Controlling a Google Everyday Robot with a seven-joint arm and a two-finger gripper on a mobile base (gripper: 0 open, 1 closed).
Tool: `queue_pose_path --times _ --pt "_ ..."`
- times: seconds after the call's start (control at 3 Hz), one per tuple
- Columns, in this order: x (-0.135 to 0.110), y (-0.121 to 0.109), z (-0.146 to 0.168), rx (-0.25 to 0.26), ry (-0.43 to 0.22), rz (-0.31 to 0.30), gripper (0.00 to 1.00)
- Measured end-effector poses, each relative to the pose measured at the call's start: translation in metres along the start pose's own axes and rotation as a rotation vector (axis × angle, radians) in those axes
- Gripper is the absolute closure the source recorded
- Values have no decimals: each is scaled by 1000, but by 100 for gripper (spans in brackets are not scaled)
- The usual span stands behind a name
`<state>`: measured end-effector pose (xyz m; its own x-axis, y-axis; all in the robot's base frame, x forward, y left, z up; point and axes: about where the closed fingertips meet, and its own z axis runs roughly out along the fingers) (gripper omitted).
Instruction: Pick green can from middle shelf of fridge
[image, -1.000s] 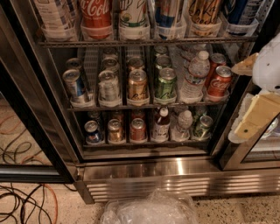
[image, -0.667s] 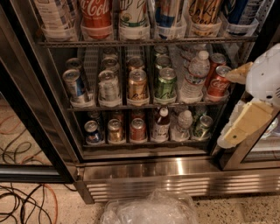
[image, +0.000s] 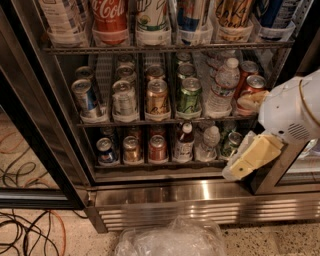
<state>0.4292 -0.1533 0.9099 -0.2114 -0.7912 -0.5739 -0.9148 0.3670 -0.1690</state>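
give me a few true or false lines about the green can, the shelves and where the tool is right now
1. The green can stands upright on the middle shelf. True.
2. The tool is clamped on the green can. False: it hangs low at the right of the view, in front of the right edge of the fridge, apart from the can.
3. A red Coca-Cola can stands on the rack above. True.
4. The gold-tan can is the green can's neighbour toward the right of the view. False: it stands on the green can's left; a water bottle is on its right.
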Motion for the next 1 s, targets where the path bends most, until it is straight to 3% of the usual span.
queue_pose_path --times 0.33,0.67,1.0 --pt "-1 11 18 3 -93 57 0" --pt "-3 20 31 19 -225 112 0" --pt "-15 21 25 20 -279 128 0"
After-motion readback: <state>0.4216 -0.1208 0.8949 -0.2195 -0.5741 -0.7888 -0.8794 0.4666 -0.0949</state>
